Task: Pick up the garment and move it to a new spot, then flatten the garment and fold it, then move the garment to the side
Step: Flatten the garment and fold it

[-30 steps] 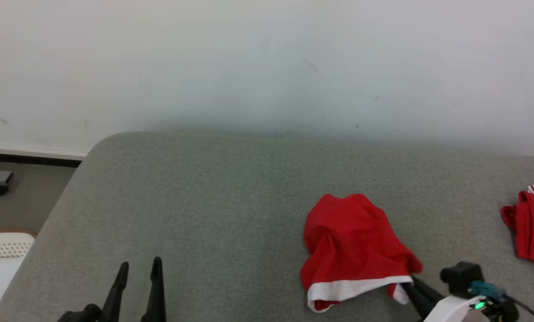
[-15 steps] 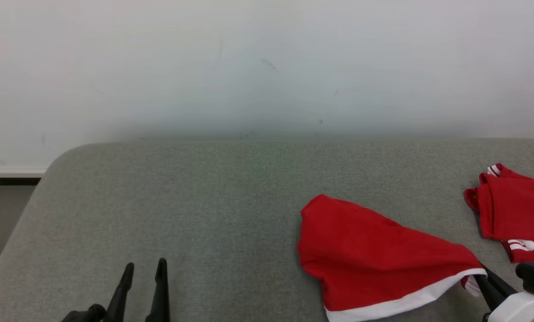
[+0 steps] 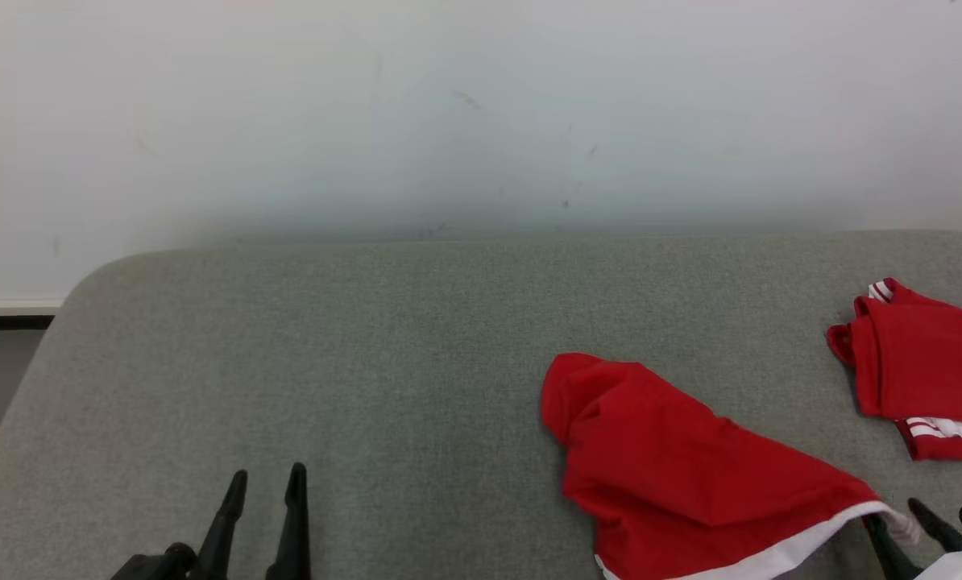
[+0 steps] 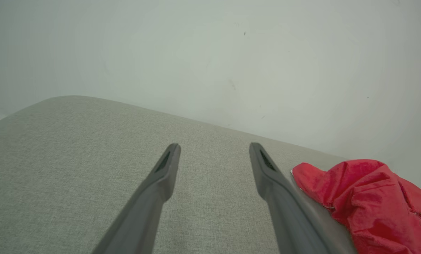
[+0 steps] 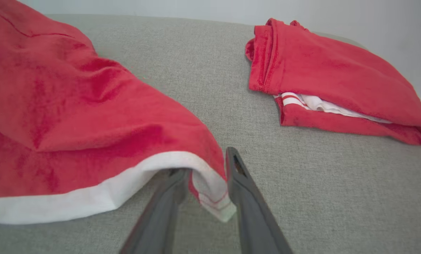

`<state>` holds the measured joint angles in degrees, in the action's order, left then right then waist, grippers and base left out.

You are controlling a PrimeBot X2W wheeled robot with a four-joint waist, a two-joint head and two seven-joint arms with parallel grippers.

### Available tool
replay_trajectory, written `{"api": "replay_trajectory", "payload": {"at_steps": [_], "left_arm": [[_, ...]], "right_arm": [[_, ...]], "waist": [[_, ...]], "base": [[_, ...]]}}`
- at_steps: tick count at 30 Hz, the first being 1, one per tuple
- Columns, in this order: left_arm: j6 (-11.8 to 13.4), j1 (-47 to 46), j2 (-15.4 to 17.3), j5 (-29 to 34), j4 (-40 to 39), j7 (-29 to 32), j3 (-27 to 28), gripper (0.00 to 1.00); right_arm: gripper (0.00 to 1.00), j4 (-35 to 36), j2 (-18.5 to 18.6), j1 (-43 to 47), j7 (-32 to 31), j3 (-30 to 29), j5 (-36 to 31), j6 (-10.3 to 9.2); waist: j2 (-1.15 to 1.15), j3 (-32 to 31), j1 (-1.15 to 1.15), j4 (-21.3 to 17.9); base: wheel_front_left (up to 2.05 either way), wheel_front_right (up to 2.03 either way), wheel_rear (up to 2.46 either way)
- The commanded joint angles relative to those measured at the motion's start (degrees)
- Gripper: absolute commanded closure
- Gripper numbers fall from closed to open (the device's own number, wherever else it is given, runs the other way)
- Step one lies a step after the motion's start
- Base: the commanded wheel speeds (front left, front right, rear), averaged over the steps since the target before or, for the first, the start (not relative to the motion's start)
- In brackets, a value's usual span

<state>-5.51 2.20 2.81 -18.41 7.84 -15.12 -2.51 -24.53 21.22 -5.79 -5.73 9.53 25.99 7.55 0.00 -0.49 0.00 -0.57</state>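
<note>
The white hem corner of the red garment (image 5: 90, 116) lies loosely between the opening fingers of the right gripper (image 5: 205, 176), at the near right of the grey bench (image 3: 368, 362). The right gripper should finish opening and leave the corner on the bench. The left gripper (image 4: 214, 155) is spread and holds nothing. A folded red garment (image 5: 323, 77) lies well apart, far right.

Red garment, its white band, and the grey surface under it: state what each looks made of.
Red garment: soft matte knit, probably cotton jersey; it drapes and creases limply. White band: a sewn fabric hem, stitch lines visible at the corner. Grey surface: woven upholstery-like cloth, with a fine flecked weave and a rounded edge.
</note>
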Motion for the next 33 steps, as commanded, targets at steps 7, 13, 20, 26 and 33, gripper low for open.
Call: {"api": "replay_trajectory", "payload": {"at_steps": [7, 13, 20, 26, 33], "left_arm": [[0.08, -0.3, 0.19, -0.14, 0.24, 0.01, 0.23, 0.0], [0.25, -0.04, 0.2, 0.06, -0.07, 0.01, 0.71, 0.0], [-0.02, -0.67, 0.19, -0.31, -0.37, 0.01, -0.18, 0.0], [-0.13, -1.09, 0.19, -0.29, -0.32, 0.01, -0.38, 0.0], [-0.4, -1.84, 0.18, -0.1, 0.12, 0.01, -1.28, 0.0]], "right_arm": [[0.0, 5.23, -1.73, 2.38, 0.86, -6.54, -0.96, -0.14], [0.0, 14.55, -3.69, 5.63, -1.47, -12.2, -5.39, -0.14], [0.0, 22.73, -9.06, 7.68, 0.49, -11.79, -8.18, -0.14], [0.0, 21.86, -10.56, 8.19, 3.35, -8.98, -7.56, -0.14], [0.0, 20.53, -9.84, 6.93, 4.37, -8.44, -7.22, -0.14]], "waist": [[0.0, -1.04, 0.0, 0.23], [0.0, -1.63, 0.0, -0.08], [0.0, -1.86, 0.0, -0.49], [0.0, -1.87, 0.0, -0.76], [0.0, -1.69, 0.0, -0.9]], "base": [[0.0, 0.0, 0.0], [0.0, 0.0, 0.0], [0.0, 0.0, 0.0], [0.0, 0.0, 0.0], [0.0, 0.0, 0.0]]}}
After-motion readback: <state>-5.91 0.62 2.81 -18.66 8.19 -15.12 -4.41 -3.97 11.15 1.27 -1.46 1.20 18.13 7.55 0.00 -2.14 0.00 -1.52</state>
